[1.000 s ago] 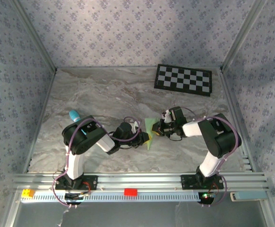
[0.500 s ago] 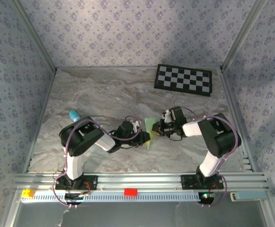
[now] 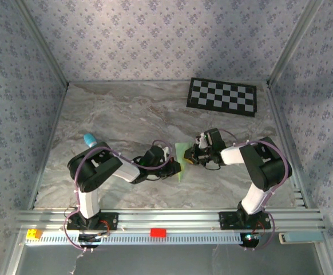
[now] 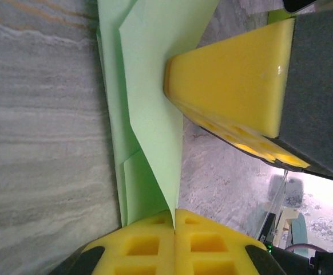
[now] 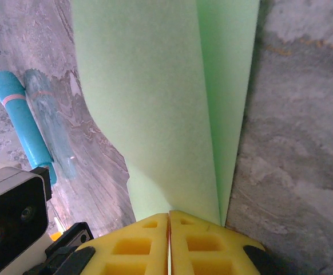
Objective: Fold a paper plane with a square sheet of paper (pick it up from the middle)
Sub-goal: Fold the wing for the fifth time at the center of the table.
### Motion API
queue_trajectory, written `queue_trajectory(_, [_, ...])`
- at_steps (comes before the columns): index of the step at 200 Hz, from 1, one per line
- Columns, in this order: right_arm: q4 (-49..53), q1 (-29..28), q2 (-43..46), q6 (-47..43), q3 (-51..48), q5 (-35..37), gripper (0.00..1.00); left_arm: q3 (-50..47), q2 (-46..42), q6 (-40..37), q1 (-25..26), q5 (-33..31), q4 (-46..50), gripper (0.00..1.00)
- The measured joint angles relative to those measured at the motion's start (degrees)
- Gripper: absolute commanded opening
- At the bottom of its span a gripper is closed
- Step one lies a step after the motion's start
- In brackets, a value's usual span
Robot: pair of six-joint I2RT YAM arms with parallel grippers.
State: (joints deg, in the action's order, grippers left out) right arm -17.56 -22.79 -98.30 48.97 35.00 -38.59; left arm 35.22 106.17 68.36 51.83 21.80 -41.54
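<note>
Pinched shut on the square sheet of paper [image 3: 181, 152], the left gripper [image 3: 176, 167] and the right gripper [image 3: 189, 156] meet almost nose to nose near the middle of the table [image 3: 115, 114]. Each has its yellow pads pressed together with green paper running in between them. The sheet is already partly folded into a narrow, layered strip. In the top view its long axis runs from the near side towards the far side, roughly across the line that joins the two grippers. The strip therefore lies to the right of the left gripper and to the left of the right one, and neither arm is clearly nearer. The left wrist view shows the left pads gripping one thin edge where the layers come together, with a pad of the right gripper close against the paper further along. The right wrist view shows the right pads closed over a lengthwise crease. Whether the strip's lower edge touches the marble cannot be told. The next fold probably depends on keeping that lengthwise crease straight between the two grips. Well apart to the left lies a small cyan-blue stick [image 3: 89, 139], and the checkerboard [image 3: 222, 95] sits at the far right.
</note>
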Motion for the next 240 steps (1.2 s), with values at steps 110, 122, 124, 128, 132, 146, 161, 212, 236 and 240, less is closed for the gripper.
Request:
queue_trajectory(110, [1.7,-0.1,-0.1,-0.6,0.8,0.2,0.1,-0.5,-2.3,-1.6,0.4,-0.5,3.9,0.02])
queue_trajectory(122, [1.9,-0.1,-0.1,-0.6,0.8,0.2,0.1,-0.5,-2.3,-1.8,0.4,-0.5,4.1,0.01])
queue_trajectory(124, [1.9,-0.1,-0.1,-0.7,0.8,0.2,0.1,-0.5,-2.3,-1.7,0.4,-0.5,4.0,0.01])
queue_trajectory(128, [1.9,-0.1,-0.1,-0.7,0.8,0.2,0.1,-0.5,-2.3,-1.8,0.4,-0.5,4.1,0.02])
queue_trajectory(132, [1.9,-0.1,-0.1,-0.7,0.9,0.2,0.1,-0.5,-2.3,-1.8,0.4,-0.5,4.1,0.02])
queue_trajectory(146, [1.9,-0.1,-0.1,-0.8,0.9,0.2,0.1,-0.5,-2.3,-1.8,0.4,-0.6,4.1,0.09])
queue_trajectory(161, [1.9,-0.1,-0.1,-0.9,0.9,0.2,0.1,-0.5,-2.8,-1.9,0.5,-0.6,4.4,0.11])
queue_trajectory(212, [2.2,-0.1,-0.1,-1.0,0.9,0.2,0.1,-0.6,-4.6,-2.8,1.3,-1.7,8.0,0.08])
queue_trajectory(236, [2.2,-0.1,-0.1,-1.0,0.9,0.2,0.1,-0.5,-4.6,-3.4,1.4,-2.2,9.0,0.01])
queue_trajectory(240, [2.3,-0.1,-0.1,-1.0,0.9,0.2,0.1,-0.5,-4.6,-3.4,1.4,-2.2,9.0,0.01])
